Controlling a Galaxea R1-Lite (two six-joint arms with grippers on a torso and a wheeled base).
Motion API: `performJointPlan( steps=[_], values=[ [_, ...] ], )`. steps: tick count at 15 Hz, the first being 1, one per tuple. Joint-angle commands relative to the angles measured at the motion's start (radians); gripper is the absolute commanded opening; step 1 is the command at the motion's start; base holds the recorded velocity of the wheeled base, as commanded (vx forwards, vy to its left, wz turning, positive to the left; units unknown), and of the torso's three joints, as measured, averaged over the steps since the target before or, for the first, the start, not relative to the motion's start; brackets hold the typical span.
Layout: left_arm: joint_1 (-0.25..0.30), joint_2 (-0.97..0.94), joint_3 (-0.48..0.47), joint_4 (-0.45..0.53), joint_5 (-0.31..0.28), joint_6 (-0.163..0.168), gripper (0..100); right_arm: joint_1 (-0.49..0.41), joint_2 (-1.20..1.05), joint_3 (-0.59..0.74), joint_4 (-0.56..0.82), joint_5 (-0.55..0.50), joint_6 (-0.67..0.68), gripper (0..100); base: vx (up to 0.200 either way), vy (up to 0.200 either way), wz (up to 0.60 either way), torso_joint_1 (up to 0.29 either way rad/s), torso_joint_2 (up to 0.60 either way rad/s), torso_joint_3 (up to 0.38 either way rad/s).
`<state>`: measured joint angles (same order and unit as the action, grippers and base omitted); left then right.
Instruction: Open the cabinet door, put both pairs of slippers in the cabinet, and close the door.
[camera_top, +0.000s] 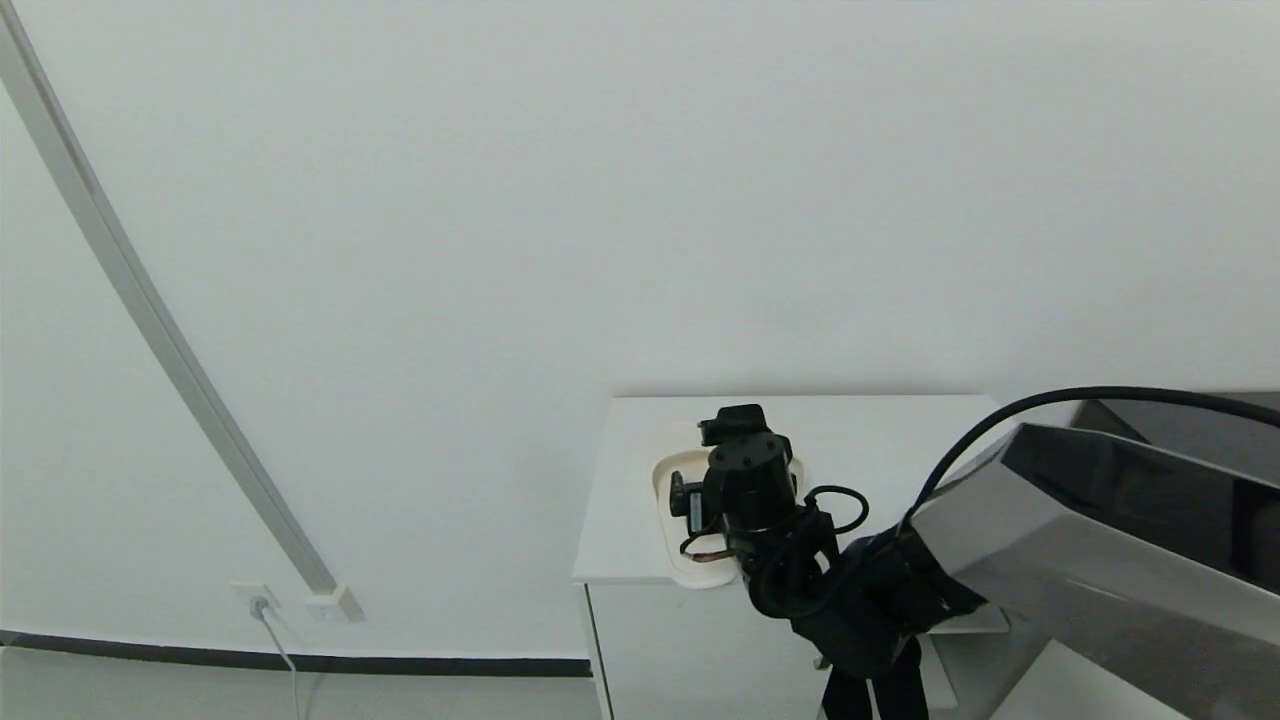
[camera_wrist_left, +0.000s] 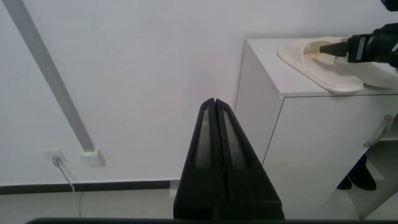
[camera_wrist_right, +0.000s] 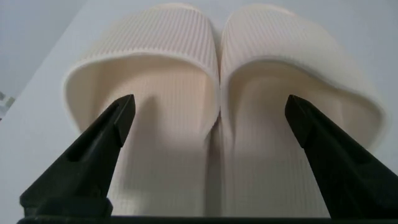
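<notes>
A pair of cream ribbed slippers (camera_wrist_right: 186, 74) lies side by side on top of the white cabinet (camera_top: 625, 500), near its front left corner. My right gripper (camera_wrist_right: 209, 106) is open, one finger in line with each slipper, its tips level with the strap openings. From the left wrist view the right gripper (camera_wrist_left: 336, 48) points into the slippers (camera_wrist_left: 320, 65). In the head view the right wrist covers most of the slippers (camera_top: 668, 500). My left gripper (camera_wrist_left: 214, 102) is shut on nothing, low and to the left of the cabinet (camera_wrist_left: 311, 149).
A bar handle (camera_wrist_left: 377, 130) shows on the cabinet front, and dark shapes (camera_wrist_left: 357, 177) sit low behind it. A grey conduit (camera_top: 150, 300) runs down the white wall to a socket (camera_top: 255, 598) with a cable. Bare floor lies left of the cabinet.
</notes>
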<state>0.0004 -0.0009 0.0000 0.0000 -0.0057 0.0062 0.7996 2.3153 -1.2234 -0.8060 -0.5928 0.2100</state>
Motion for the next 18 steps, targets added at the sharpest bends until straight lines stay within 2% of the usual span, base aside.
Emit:
performJointPlan(
  steps=[1,8,12,13,18],
  values=[
    [0.0,0.001,0.0,0.0,0.0,0.0,0,-0.016,0.056,-0.022,-0.006,0.018,-0.003,100,0.0,0.0,0.0,0.0,0.0,0.0],
    [0.0,0.001,0.0,0.0,0.0,0.0,0,-0.072,0.138,-0.153,0.011,0.037,-0.004,100,0.0,0.0,0.0,0.0,0.0,0.0],
    [0.0,0.001,0.0,0.0,0.0,0.0,0,-0.074,0.147,-0.16,0.01,0.053,-0.004,100,0.0,0.0,0.0,0.0,0.0,0.0],
    [0.001,0.001,0.0,0.0,0.0,0.0,0,-0.074,0.145,-0.16,0.01,0.053,-0.004,0,0.0,0.0,0.0,0.0,0.0,0.0],
    [0.001,0.001,0.0,0.0,0.0,0.0,0,-0.074,0.131,-0.156,0.01,0.047,-0.011,0,0.0,0.0,0.0,0.0,0.0,0.0]
  ],
)
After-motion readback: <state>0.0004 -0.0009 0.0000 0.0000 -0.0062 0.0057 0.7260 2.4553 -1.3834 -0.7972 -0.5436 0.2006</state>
